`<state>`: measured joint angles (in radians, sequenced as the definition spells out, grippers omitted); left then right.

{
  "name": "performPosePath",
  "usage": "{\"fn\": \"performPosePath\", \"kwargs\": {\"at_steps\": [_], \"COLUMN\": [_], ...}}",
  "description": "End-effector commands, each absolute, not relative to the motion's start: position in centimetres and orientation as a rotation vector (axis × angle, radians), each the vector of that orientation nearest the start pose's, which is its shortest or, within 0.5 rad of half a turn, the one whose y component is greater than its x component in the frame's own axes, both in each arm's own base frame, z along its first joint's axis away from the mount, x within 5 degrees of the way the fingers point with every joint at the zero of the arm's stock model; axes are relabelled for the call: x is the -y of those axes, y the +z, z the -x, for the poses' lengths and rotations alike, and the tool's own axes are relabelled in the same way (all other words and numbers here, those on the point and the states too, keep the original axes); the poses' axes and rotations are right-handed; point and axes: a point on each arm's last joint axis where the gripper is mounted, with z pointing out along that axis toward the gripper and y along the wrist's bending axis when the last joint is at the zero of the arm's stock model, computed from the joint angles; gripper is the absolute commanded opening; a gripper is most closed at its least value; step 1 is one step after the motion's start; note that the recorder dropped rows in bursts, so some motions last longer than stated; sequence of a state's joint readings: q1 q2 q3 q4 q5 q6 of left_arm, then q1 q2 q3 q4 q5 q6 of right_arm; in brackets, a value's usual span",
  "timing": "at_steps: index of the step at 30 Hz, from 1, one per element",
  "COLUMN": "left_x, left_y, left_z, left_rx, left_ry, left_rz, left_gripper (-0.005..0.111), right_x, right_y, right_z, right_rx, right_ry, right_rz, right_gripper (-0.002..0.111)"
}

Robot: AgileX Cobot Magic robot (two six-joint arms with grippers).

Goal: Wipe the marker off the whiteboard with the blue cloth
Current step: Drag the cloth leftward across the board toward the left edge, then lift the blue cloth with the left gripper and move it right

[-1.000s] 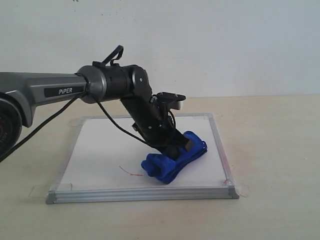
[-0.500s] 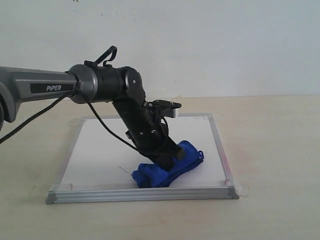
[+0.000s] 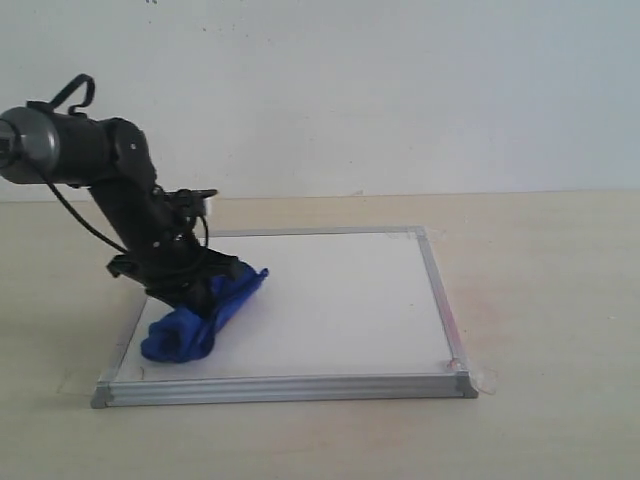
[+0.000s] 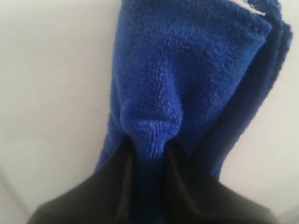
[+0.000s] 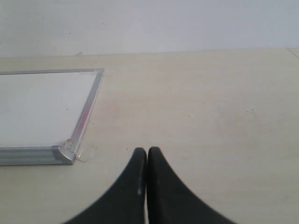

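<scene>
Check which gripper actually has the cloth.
The left gripper: its jaws are pinched on the blue cloth, which rests on the whiteboard. The right gripper is shut on nothing, off the board above the table.

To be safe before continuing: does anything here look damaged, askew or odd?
Nothing damaged or askew. Only a faint red tinge shows along the right inner edge of the silver-framed white board. The fluffy blue cloth lies bunched on it.
</scene>
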<state>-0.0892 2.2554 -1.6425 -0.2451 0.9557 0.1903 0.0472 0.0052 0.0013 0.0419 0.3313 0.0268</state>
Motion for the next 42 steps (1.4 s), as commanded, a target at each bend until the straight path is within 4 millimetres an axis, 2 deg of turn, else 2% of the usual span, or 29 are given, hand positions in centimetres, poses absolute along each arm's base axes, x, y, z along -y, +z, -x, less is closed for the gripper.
{"fn": "performPosePath", "kwargs": {"at_steps": [1,5,8,11,12,13,14,15,16,17,18,19,20,22,25,27,29,38,42], "left_x": [-0.7,-1.1,0.3,2.8,5.0,6.0,8.7,9.8,12.5,13.6,16.3,17.5,19.7,22.1,25.1,26.6,27.7,29.8,30.5], "left_y": [10.7,12.6,13.0,12.8,12.6,12.6,12.8,12.9,13.1,13.3,13.6,13.7,13.6,13.1,11.3,10.5,10.8,15.4,16.6], "left_z": [-43.7,-43.8,-44.1,-44.4,-44.5,-44.5,-44.6,-44.6,-44.7,-44.6,-44.5,-44.3,-43.9,-43.5,-43.2,-43.1,-43.5,-45.2,-45.3], "left_rx": [-3.092,-3.040,-2.999,-2.963,-2.927,-2.910,-2.852,-2.827,-2.753,-2.724,-2.649,-2.622,-2.574,-2.534,-2.576,-2.583,-2.556,-2.379,-2.313], "left_ry": [-0.032,-0.027,-0.102,-0.189,-0.264,-0.292,-0.338,-0.354,-0.398,-0.417,-0.459,-0.474,-0.494,-0.513,-0.652,-0.723,-0.803,-1.248,-1.326], "left_rz": [-0.162,-0.145,-0.125,-0.161,-0.220,-0.241,-0.284,-0.294,-0.305,-0.307,-0.307,-0.315,-0.331,-0.361,-0.287,-0.239,-0.163,0.286,0.303], "left_gripper": [0.004,0.004,0.004,0.004,0.004,0.004,0.004,0.004,0.004,0.004,0.004,0.004,0.004,0.004,0.004,0.004,0.004,0.004,0.004], "right_x": [-0.3,-0.3,-0.3,-0.3,-0.3,-0.3,-0.3,-0.3,-0.3,-0.3,-0.3,-0.3,-0.3,-0.3,-0.3,-0.3,-0.3,-0.3,-0.3], "right_y": [18.4,18.4,18.4,18.4,18.4,18.4,18.4,18.4,18.4,18.4,18.4,18.4,18.4,18.4,18.4,18.4,18.4,18.4,18.4], "right_z": [-5.4,-5.4,-5.4,-5.4,-5.4,-5.4,-5.4,-5.4,-5.4,-5.4,-5.4,-5.4,-5.4,-5.4,-5.4,-5.4,-5.4,-5.4,-5.4], "right_rx": [-1.809,-1.809,-1.809,-1.809,-1.809,-1.809,-1.809,-1.809,-1.809,-1.809,-1.809,-1.809,-1.809,-1.809,-1.809,-1.809,-1.809,-1.806,-1.806], "right_ry": [0.086,0.086,0.086,0.086,0.086,0.086,0.086,0.086,0.086,0.086,0.086,0.086,0.086,0.086,0.086,0.086,0.086,0.086,0.086], "right_rz": [-0.011,-0.011,-0.011,-0.011,-0.011,-0.011,-0.011,-0.011,-0.011,-0.011,-0.011,-0.011,-0.011,-0.011,-0.011,-0.011,-0.011,-0.011,-0.011], "right_gripper": [0.000,0.000,0.000,0.000,0.000,0.000,0.000,0.000,0.000,0.000,0.000,0.000,0.000,0.000,0.000,0.000,0.000,0.000,0.000]}}
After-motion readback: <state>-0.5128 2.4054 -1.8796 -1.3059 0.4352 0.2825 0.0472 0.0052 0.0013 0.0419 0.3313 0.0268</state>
